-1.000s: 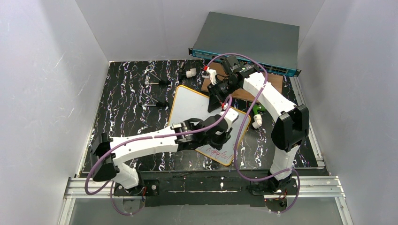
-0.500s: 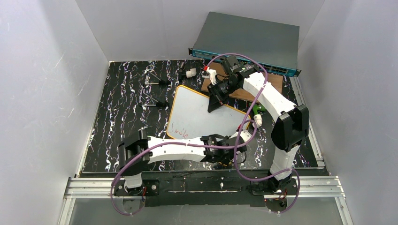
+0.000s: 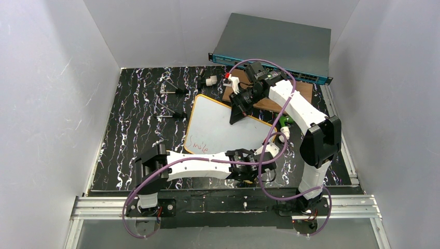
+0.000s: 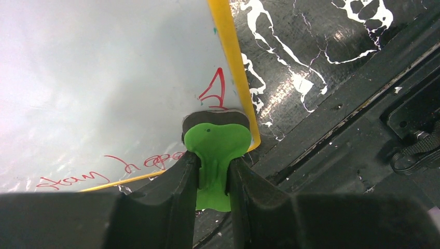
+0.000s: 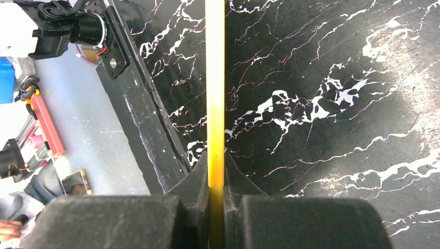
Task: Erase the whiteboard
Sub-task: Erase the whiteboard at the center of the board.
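1. Table [image 3: 129,129]: black marbled top that fills the middle of my overhead view, with both arm bases at 6 o'clock.
2. Rack unit [image 3: 280,44]: grey box with a teal front, lying at the table's 1 o'clock edge.
3. Whiteboard [image 3: 218,124]: white with a yellow frame, lying flat near the table's centre and turned slightly off square.
4. Wooden board [image 3: 303,91]: brown, at 1 o'clock from the whiteboard and partly under my right arm.
5. Left gripper [image 4: 214,166]: at the whiteboard's 5 o'clock corner, with both fingers pressed against the eraser's green handle.
6. Right gripper [image 5: 216,161]: at the whiteboard's 1 o'clock edge, with its fingers pinching the yellow frame.
7. Eraser [image 4: 215,142]: green grip over a dark pad. I see the pad resting on the white surface just inside the frame corner.
8. Red handwriting [image 3: 197,144]: one word at the board's 7 o'clock. My left wrist view shows more strokes beside the pad and along the near edge.
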Motion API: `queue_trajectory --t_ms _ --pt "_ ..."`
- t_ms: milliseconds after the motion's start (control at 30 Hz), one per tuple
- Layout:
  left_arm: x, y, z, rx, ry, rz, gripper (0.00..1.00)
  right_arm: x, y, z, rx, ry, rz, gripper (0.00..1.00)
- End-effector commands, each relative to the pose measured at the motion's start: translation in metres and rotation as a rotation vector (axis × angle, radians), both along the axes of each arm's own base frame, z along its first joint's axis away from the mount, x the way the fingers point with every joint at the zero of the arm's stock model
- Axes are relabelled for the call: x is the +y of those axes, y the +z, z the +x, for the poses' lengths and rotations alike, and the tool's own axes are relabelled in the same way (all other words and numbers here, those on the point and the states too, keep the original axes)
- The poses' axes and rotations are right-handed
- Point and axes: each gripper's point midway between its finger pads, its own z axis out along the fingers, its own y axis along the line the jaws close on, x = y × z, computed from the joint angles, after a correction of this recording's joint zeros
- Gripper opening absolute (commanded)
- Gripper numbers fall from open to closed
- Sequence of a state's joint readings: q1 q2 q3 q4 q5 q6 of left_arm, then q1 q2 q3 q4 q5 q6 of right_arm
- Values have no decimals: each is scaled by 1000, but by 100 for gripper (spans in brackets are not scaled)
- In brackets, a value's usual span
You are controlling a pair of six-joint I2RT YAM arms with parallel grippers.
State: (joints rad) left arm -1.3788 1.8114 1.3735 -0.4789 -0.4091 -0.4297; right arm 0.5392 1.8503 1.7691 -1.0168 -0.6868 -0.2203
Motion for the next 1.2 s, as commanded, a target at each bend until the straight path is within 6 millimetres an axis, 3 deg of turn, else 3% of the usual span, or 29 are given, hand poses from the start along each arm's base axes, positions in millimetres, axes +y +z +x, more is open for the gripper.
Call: queue_trajectory --t_ms 0,200,467,600,767,1167 --pt "-2 12 13 -55 29 6 0 -5 0 5 -63 -15 -45 1" --pt "-14 31 34 -109 37 -25 0 -6 1 4 -65 -15 -42 1" --pt "-27 80 78 -179 85 -131 0 -6 1 3 -63 -15 -41 1" --pt "-32 96 86 -187 78 -162 0 -6 1 3 -65 -15 -42 1" --pt "-31 75 70 -98 30 -136 0 -6 0 3 -65 -15 -43 1" --pt "-6 3 5 123 -20 37 0 -6 1 4 -62 -15 -42 1"
